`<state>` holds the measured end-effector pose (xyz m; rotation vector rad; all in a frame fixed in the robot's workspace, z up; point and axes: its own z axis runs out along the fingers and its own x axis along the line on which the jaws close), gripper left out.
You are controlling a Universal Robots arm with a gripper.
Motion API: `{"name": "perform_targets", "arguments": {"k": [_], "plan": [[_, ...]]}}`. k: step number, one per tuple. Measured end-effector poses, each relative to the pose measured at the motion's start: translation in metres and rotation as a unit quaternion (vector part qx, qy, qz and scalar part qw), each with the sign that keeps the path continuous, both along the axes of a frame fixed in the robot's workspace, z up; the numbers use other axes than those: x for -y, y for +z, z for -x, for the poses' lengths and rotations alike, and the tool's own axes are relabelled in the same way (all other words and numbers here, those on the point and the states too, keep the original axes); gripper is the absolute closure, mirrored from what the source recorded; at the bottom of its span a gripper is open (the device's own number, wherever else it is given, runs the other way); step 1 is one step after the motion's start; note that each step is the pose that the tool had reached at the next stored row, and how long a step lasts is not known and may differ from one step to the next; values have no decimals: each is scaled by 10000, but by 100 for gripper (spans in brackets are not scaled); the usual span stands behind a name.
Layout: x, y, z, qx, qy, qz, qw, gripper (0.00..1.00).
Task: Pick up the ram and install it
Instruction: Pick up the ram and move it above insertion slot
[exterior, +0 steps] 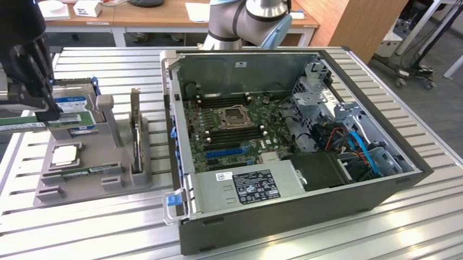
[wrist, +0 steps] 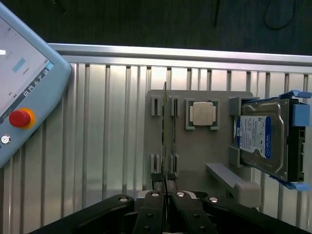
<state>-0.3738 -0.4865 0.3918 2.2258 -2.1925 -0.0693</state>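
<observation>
**Ram in the jaws, over the parts holder**

- The ram (exterior: 20,127) (wrist: 165,131): thin green stick, clamped between the jaws, which are closed almost fully onto it. In the wrist view it is edge-on, a narrow line running out from the fingertips (wrist: 155,195) across the grey parts holder (exterior: 94,181) (wrist: 195,161). In the exterior view it sits level at that view's left edge, apparently lifted off the holder, and well apart from the computer case (exterior: 361,200).
- Just beside the ram: hard drive (exterior: 72,103) (wrist: 263,139), on edge in the holder's bracket. Blue-and-white label, print too small to read.
- Also in the holder: a square silver processor (exterior: 65,155) (wrist: 203,113) lying flat in its recess, and a dark expansion card (exterior: 135,130) upright in a slot.
- Case lies open on the slatted metal counter (exterior: 87,230). Inside: green motherboard (exterior: 217,127) and a power supply (exterior: 246,187) with a black-and-white label, illegible.
- Wrist view: pendant (wrist: 24,83) on the counter, screen text unreadable, red button (wrist: 19,118).
</observation>
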Motion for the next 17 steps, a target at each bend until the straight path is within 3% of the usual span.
{"name": "perform_targets", "arguments": {"k": [17], "plan": [[0,335,0,0,0,0,10000,89]]}}
